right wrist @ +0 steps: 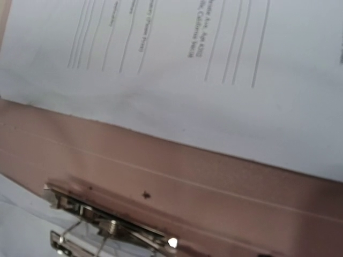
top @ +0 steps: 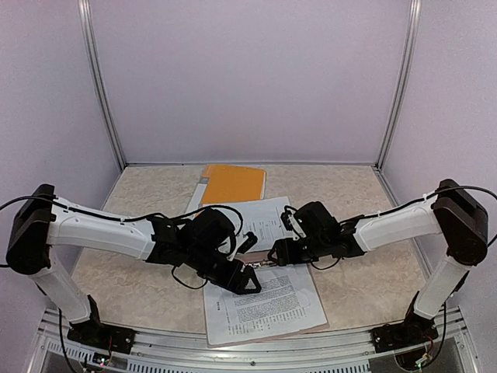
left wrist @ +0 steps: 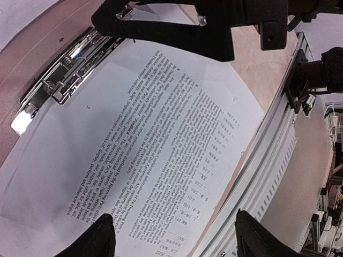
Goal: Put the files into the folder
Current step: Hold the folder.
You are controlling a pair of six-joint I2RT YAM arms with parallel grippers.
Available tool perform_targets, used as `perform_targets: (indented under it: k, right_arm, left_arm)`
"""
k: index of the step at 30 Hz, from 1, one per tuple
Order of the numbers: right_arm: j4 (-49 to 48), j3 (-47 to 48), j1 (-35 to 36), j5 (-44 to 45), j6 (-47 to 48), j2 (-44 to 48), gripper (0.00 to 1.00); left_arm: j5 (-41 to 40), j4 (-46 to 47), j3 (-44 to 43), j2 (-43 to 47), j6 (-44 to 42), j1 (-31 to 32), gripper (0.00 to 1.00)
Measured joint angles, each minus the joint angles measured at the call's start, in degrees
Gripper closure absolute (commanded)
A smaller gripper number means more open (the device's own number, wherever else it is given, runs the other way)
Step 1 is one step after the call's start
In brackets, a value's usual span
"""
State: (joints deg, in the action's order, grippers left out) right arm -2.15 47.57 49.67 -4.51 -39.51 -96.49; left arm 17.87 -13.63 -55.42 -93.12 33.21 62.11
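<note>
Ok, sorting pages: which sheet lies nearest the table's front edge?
The densely printed sheet beside the metal clip; the other sheet lies farther back, by the orange cover.

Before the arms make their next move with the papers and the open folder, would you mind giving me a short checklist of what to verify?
1. Open, empty left gripper: ok, its jaws stand apart above the printed sheet.
2. State of the right gripper: cannot tell, its jaws are not clearly seen.
3. The printed sheet lies on the taupe folder: ok.
4. That sheet's edge tucked under the metal clip: cannot tell.
5. All files together: not ok, a second sheet lies on the far side of the clip, apart from it.
6. The orange folder out of the way: ok, it lies at the far edge, apart from both arms.
</note>
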Motion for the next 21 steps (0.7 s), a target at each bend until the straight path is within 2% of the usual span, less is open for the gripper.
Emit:
perform_targets:
  k: [21]
  right_arm:
    - [-0.68,-0.02,-0.02,-1.33,-0.48,-1.11,0.35]
  left_arm:
    - [1.38,3.04,4.11,-4.44,-0.13,0.26,0.27]
